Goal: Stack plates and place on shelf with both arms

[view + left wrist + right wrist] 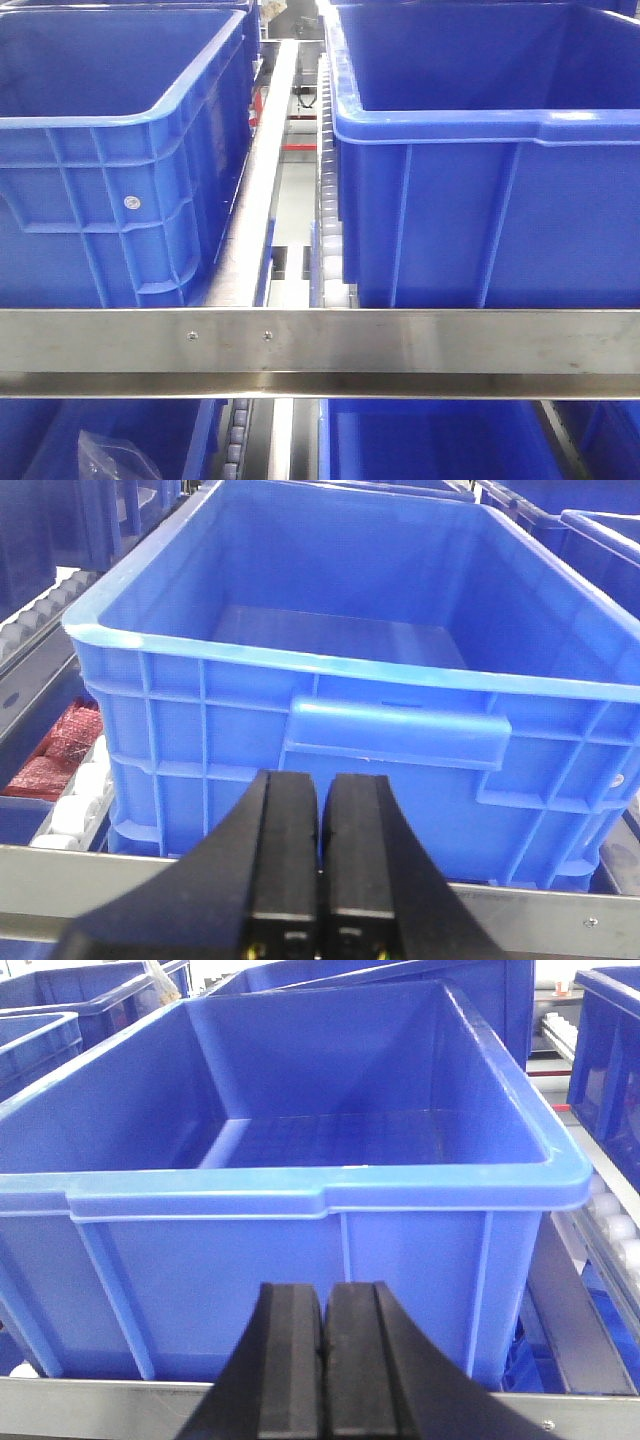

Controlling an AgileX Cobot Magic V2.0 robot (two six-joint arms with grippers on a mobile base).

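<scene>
No plates show in any view. The shelf's steel front rail (320, 340) runs across the front view, with roller tracks (326, 180) between two blue crates. In the left wrist view my left gripper (322, 777) is shut with nothing between its fingers, hovering over the rail (60, 875) in front of an empty blue crate (340, 650). In the right wrist view my right gripper (324, 1288) is also shut and empty, just before the rail (110, 1400) and another empty blue crate (290, 1110). Neither arm appears in the front view.
Two large blue crates (110, 150) (480, 160) stand side by side on the shelf. A lower level holds more blue crates (430, 440) and a clear plastic bag (110, 460). Red mesh items (60, 750) lie below left of the left crate.
</scene>
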